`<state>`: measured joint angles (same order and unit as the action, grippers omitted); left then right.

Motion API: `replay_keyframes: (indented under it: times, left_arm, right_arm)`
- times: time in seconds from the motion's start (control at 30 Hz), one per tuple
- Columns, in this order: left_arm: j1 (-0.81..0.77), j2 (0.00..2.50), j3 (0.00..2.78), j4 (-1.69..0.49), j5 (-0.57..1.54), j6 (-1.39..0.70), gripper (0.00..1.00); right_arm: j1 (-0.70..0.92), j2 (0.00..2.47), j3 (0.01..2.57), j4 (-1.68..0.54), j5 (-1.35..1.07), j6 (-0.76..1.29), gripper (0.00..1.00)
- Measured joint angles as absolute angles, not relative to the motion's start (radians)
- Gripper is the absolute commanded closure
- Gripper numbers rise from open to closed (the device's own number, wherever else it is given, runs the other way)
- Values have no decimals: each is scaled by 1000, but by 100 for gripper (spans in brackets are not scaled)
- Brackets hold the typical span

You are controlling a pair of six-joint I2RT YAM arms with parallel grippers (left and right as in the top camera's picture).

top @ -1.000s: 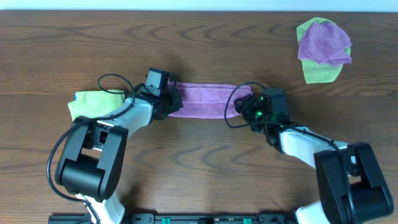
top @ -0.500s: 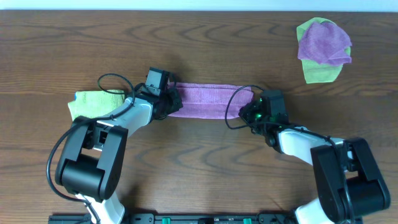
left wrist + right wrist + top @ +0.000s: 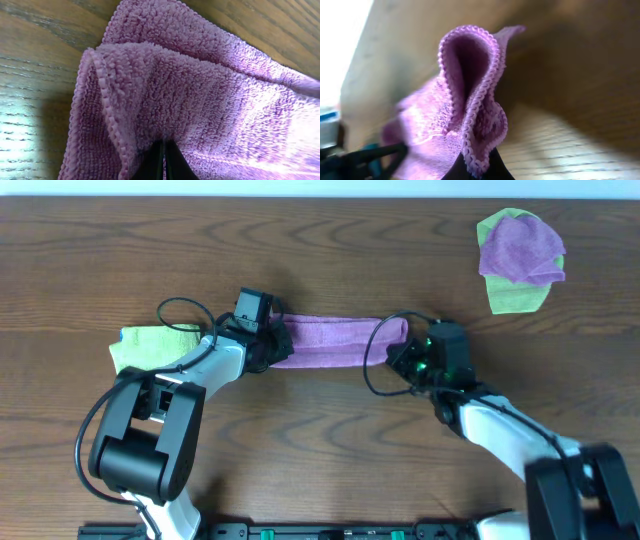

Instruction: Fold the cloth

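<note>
A purple cloth (image 3: 335, 343) lies as a long band across the middle of the table. My left gripper (image 3: 278, 346) is shut on its left end; in the left wrist view the dark fingertips (image 3: 159, 162) pinch a fold of the purple cloth (image 3: 200, 105). My right gripper (image 3: 402, 352) is shut on the right end of the band. The right wrist view shows that end of the cloth (image 3: 470, 110) bunched into a loop with a stitched hem, standing up off the table between the jaws of the right gripper (image 3: 477, 167).
A green cloth (image 3: 152, 345) lies folded at the left, beside the left arm. At the back right sits another purple cloth (image 3: 520, 250) on top of a green one (image 3: 518, 298). The table's far edge (image 3: 320, 197) runs along the top.
The right gripper has closed on the cloth's right end and lifted it slightly. The left gripper has stayed shut on the left end.
</note>
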<state>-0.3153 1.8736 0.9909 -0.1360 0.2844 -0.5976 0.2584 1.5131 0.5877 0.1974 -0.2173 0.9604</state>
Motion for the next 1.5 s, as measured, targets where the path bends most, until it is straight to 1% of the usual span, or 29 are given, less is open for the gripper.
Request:
replay_keyframes:
  times: [0.23,0.53,1.1,1.5]
  left_arm:
    - [-367,1872,991,-130,259,-610,94]
    - [-443,1872,991,-122,255,-633,94]
    - [-446,1872,991,-122,280,-654,94]
    - [-420,1851,1000,-157,297,-645,94]
  right_arm:
    - [274,1463,588,195,-231,948,99]
    - [366,1463,600,196,-228,945,99]
    - [473,1463,642,200,-197,946,99]
    - [499,1463,642,199,-175,946,99]
